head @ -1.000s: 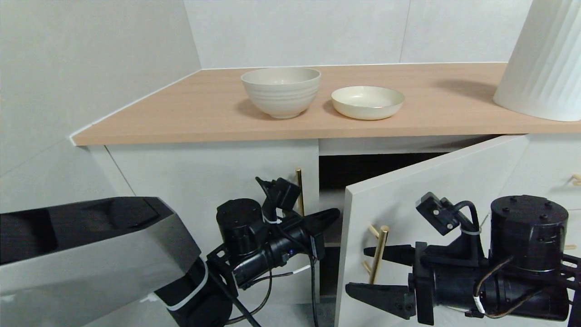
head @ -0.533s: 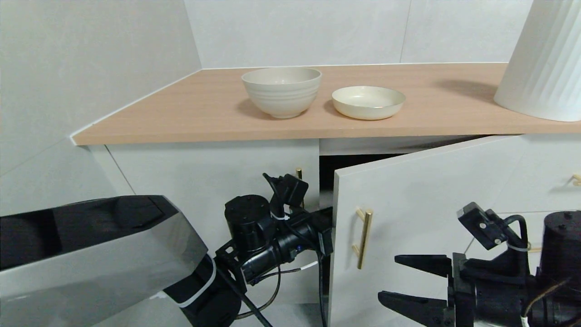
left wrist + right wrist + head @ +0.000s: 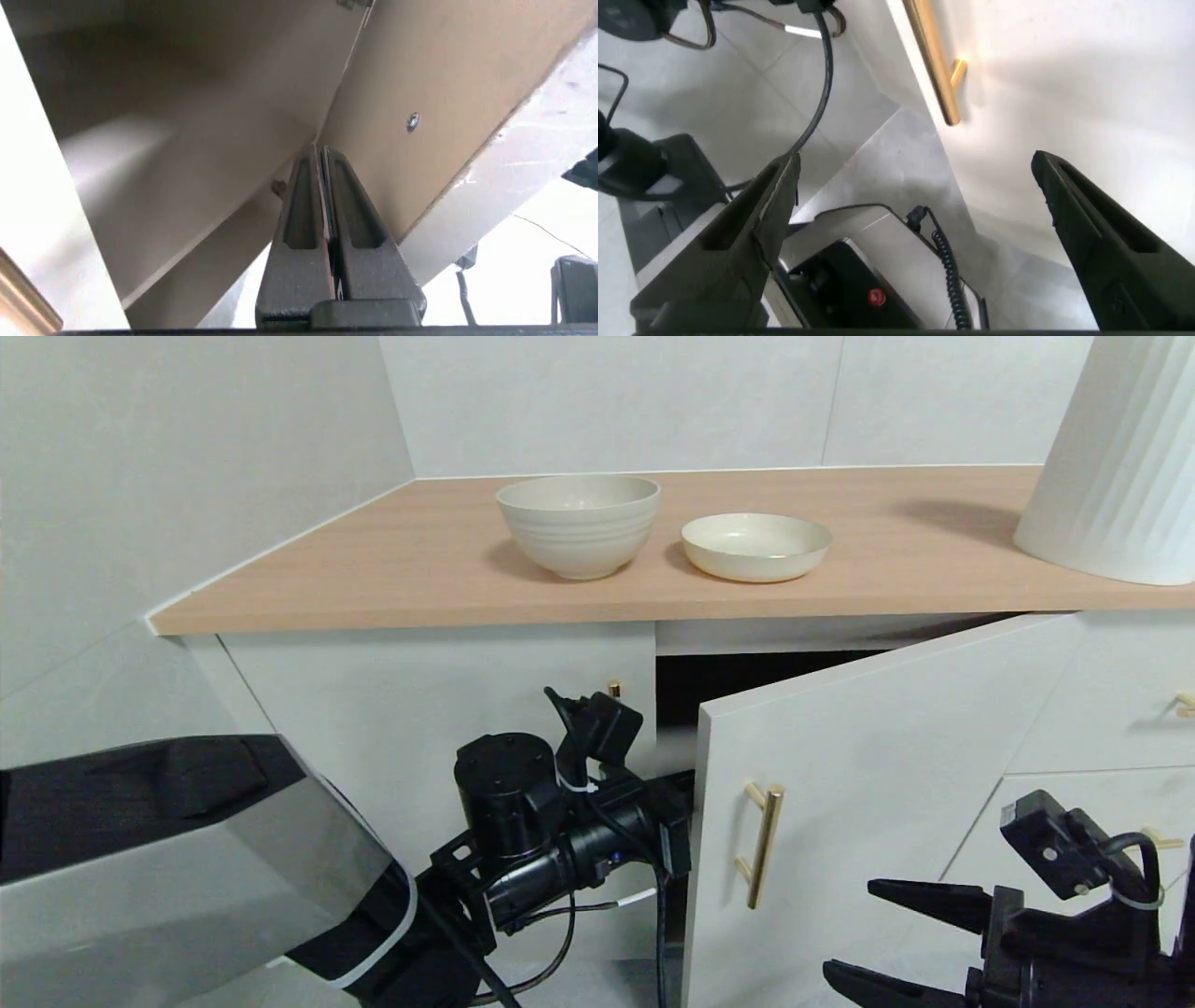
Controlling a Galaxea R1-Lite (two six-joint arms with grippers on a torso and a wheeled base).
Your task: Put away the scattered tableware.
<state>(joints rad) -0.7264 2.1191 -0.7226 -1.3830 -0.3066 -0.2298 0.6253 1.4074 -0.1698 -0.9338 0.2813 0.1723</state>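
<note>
Tableware located on the wooden counter (image 3: 373,588): a deep cream bowl (image 3: 578,523) stands upright about midway between the front and rear edges, nearer the left corner than the right; a shallow cream dish (image 3: 755,545) sits just beside it toward the right edge, a narrow gap between the two; neither arm touches either piece. A tall white ribbed vessel (image 3: 1120,467) stands at the counter's right, near the front edge. Below the front edge, one cabinet door (image 3: 868,756) stands partly open, its brass handle (image 3: 764,845) vertical near the free edge, with dark interior visible above the door's top edge. The left arm lies low and roughly level, forearm extended toward the opening; the left gripper (image 3: 320,159) is in the gap behind the door's free edge, fingers pressed flat together with nothing between them; it may touch the door's inner face, but the wrist view does not confirm this. The right arm is low in front of the open door, pointing toward the left; the right gripper (image 3: 854,933) sits below and to the side of the handle, apart from it, jaws spread wide and empty.
</note>
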